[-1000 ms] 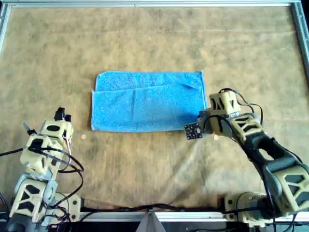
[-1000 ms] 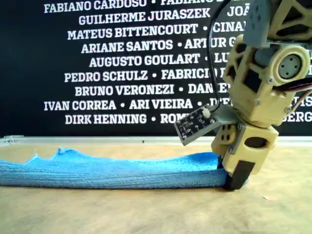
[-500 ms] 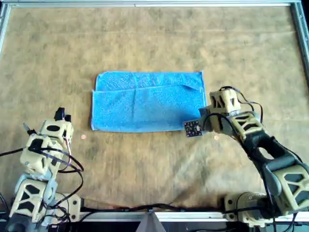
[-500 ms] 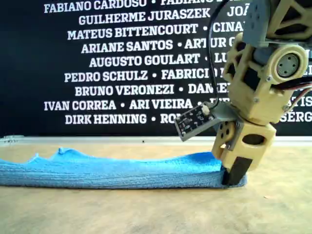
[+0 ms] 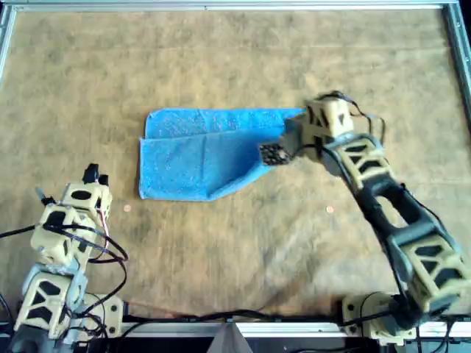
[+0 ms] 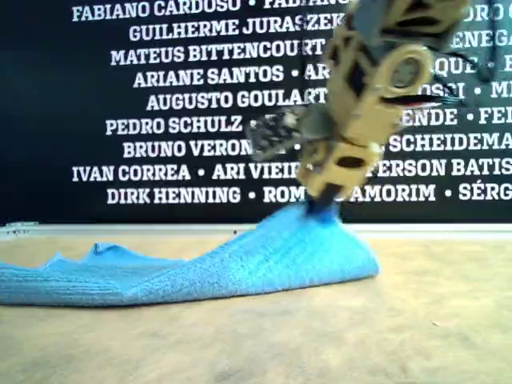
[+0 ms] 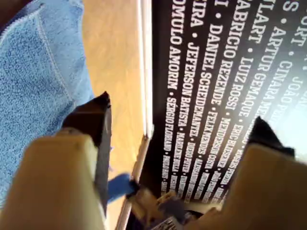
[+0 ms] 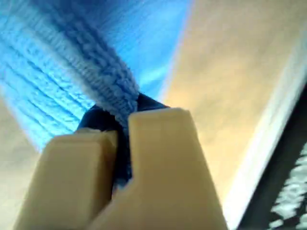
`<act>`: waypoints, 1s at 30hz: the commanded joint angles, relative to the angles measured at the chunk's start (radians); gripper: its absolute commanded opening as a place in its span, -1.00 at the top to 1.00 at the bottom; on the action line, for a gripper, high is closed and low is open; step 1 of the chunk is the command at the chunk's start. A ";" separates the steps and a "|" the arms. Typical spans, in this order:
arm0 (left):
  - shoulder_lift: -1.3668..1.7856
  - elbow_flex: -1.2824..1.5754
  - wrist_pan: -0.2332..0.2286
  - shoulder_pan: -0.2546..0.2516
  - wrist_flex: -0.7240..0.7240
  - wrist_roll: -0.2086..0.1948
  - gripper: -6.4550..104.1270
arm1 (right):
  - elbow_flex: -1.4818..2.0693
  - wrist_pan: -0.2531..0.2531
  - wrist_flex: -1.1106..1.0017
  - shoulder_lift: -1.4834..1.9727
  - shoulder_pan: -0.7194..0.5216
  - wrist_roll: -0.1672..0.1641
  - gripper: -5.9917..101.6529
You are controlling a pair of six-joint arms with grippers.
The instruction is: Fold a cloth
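Observation:
The sky-blue cloth [image 5: 199, 158] lies folded in the middle of the table in the overhead view. Its corner on the overhead view's right is lifted off the surface. My right gripper [image 5: 293, 138] is shut on that corner, and the right wrist view shows the cloth [image 8: 81, 62] bunched between the pads of the gripper [image 8: 125, 120]. In the exterior view the cloth [image 6: 240, 264] slopes up to the gripper [image 6: 322, 210]. My left gripper [image 5: 96, 175] rests open near the overhead view's lower left, apart from the cloth. Its jaws [image 7: 182, 112] hold nothing, with the cloth [image 7: 38, 81] ahead.
A tan mat [image 5: 235, 250] covers the table, bounded by a metal rim [image 5: 221, 6]. A black banner [image 6: 160, 120] with white names stands behind the table. Small pale spots [image 5: 329, 209] lie on the mat near the cloth.
My right gripper rose with the cloth's corner and carried it toward the overhead view's upper left, peeling that corner off the mat. The left arm stayed still.

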 commanded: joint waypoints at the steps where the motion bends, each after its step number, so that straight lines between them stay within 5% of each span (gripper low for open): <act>1: 0.015 -0.020 -0.008 0.025 0.002 0.005 -0.93 | -0.232 0.003 0.003 -0.083 0.081 0.006 0.86; 23: 0.015 -0.020 -0.008 0.025 0.002 0.005 -0.93 | -1.203 -0.011 -0.008 -0.752 0.502 -0.011 0.86; 30: 0.015 -0.020 -0.008 0.025 0.002 0.005 -0.93 | -1.367 -0.002 -0.209 -0.965 0.532 -0.011 0.84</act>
